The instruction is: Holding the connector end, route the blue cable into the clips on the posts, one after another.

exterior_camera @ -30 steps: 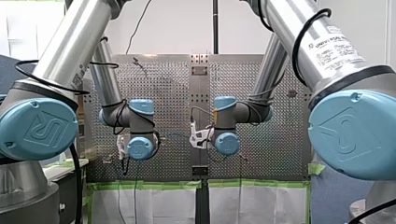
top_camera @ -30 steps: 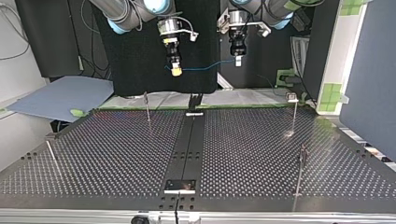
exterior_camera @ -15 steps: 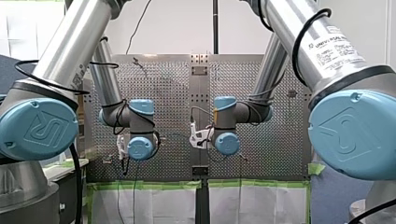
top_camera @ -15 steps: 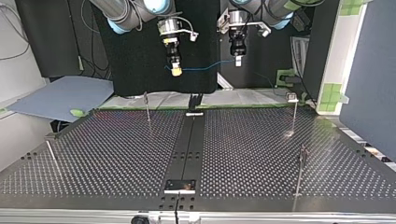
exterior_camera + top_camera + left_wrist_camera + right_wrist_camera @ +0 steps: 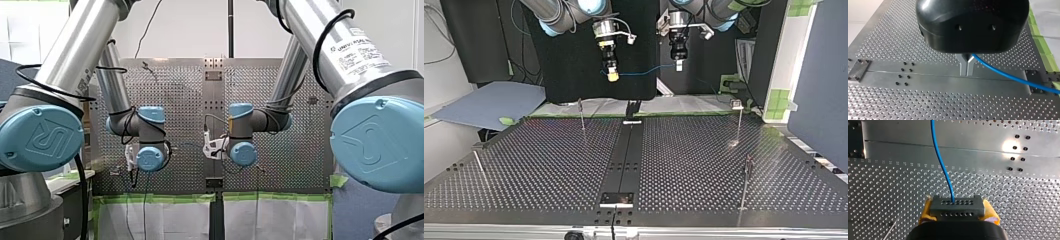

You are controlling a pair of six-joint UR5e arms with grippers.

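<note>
Evidently the routing proper has not begun. In the top view the blue cable (image 5: pixel 644 71) hangs in a shallow sag between the two grippers, above the far edge of the perforated table (image 5: pixel 549 165) and well apart from every post. Its connector (image 5: pixel 957 206), a grey block with rows of small holes, is clamped between the yellow pads (image 5: pixel 990 214) of my right gripper (image 5: pixel 612 75), and the cable runs out of its face. My left gripper (image 5: pixel 967 67) has its metal fingers (image 5: pixel 963 67) pressed together. The cable comes out at their root, so I judge it pinched there, further along its length.

The step in hand looks like the carry toward the first clip. The next move calls for bringing the span down onto a post top, probably the far-left post (image 5: pixel 581 114) or the far-right post (image 5: pixel 739 120) of the top view. The cable should line up with the clip's mouth, with tension kept between the arms.

The clips are too small to show which way they open. In the front view the wrist joints hide both grippers. In the left wrist view the cable runs out of the picture, and I cannot tell whether any length trails beyond my left gripper.
</note>
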